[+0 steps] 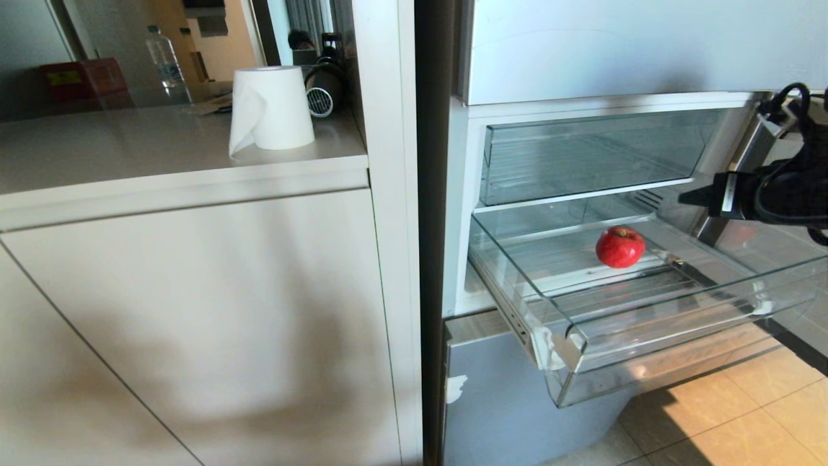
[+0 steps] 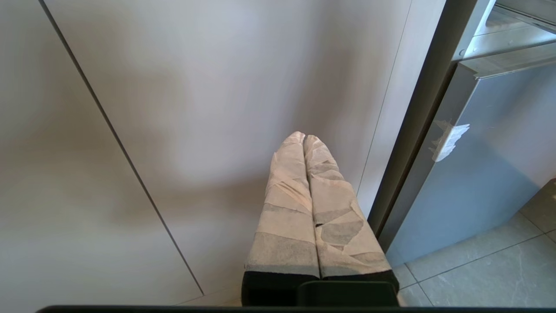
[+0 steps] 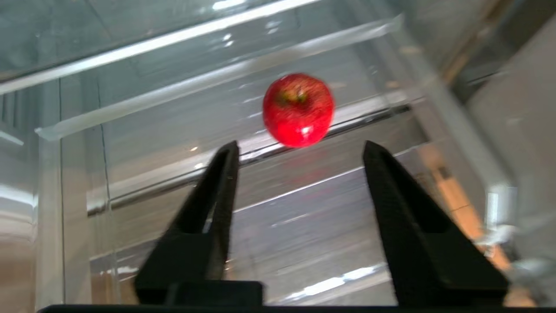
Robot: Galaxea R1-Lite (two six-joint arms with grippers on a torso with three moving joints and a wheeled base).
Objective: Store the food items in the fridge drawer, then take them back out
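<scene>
Fridge [image 1: 621,52]: stands right of a cabinet [image 1: 194,310]; its door side is open to the robot, giving clear access.
Drawer [image 1: 647,323]: clear plastic, pulled well out, front edge overhanging the floor [image 1: 744,414]. A second clear drawer [image 1: 582,155] sits closed above it.
Drawer risk: downward pressure on the extended front could tip or unseat the drawer from its rails. The clear walls are hard to judge, so a finger could strike the rim or the drawer above during entry.
Right gripper [image 3: 299,148]: at the right side of the drawer, above its floor, aimed at the apple; fingers spread roughly half open, holding nothing.
Left gripper [image 2: 305,138]: parked low before the cabinet, taped fingers pressed together, empty.
Apple [image 1: 620,246]: red, round, resting alone on the ribbed drawer floor near the middle, apart from both grippers.
Apple risk: the spread looks only a little wider than the fruit. An off-centre approach would likely nudge it, and a round body on smooth ribs may roll toward the back. A closure on the upper curve could squeeze it out of the fingers.
</scene>
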